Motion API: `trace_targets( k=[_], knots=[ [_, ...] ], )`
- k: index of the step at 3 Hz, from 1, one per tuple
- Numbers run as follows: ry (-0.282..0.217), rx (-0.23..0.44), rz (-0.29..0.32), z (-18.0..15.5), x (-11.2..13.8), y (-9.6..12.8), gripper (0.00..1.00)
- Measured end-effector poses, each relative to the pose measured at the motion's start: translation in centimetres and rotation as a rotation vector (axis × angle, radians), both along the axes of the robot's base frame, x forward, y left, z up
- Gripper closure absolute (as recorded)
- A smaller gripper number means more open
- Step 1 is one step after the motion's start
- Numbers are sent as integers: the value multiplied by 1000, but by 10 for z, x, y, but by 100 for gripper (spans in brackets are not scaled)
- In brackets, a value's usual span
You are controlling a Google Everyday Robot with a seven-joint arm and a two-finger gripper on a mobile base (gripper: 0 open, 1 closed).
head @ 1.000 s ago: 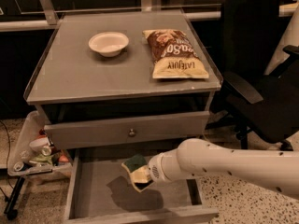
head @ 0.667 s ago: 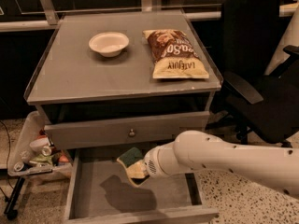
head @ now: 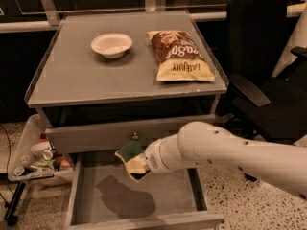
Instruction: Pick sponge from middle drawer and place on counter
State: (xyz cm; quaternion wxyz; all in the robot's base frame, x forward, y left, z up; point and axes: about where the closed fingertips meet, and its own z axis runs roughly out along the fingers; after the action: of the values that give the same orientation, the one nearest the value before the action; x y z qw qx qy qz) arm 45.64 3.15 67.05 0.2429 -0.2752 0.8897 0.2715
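My gripper (head: pixel 135 166) is at the end of the white arm reaching in from the right. It is shut on the sponge (head: pixel 129 152), dark green on top and yellow beneath. It holds the sponge in the air above the open middle drawer (head: pixel 144 198), just in front of the grey drawer front with the small knob (head: pixel 135 136). The drawer floor under it shows only the arm's shadow. The counter (head: pixel 81 78) is the flat grey cabinet top above.
On the counter stand a white bowl (head: pixel 111 44) at the back middle and a brown and yellow chip bag (head: pixel 178 54) at the right. A black office chair (head: pixel 268 71) stands to the right. A cart with clutter (head: pixel 36 157) stands at the lower left.
My gripper has lifted the sponge up out of the drawer and a little to the left, from near the drawer floor to level with the drawer front above.
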Motion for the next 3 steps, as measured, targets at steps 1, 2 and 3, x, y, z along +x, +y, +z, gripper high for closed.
trace_targets(
  k=[1, 2, 3],
  knots=[
    [-53, 4, 38, 47, 8, 14, 100],
    [-110, -2, 78, 92, 17, 27, 100],
    [-112, -1, 78, 93, 17, 27, 100]
  ],
)
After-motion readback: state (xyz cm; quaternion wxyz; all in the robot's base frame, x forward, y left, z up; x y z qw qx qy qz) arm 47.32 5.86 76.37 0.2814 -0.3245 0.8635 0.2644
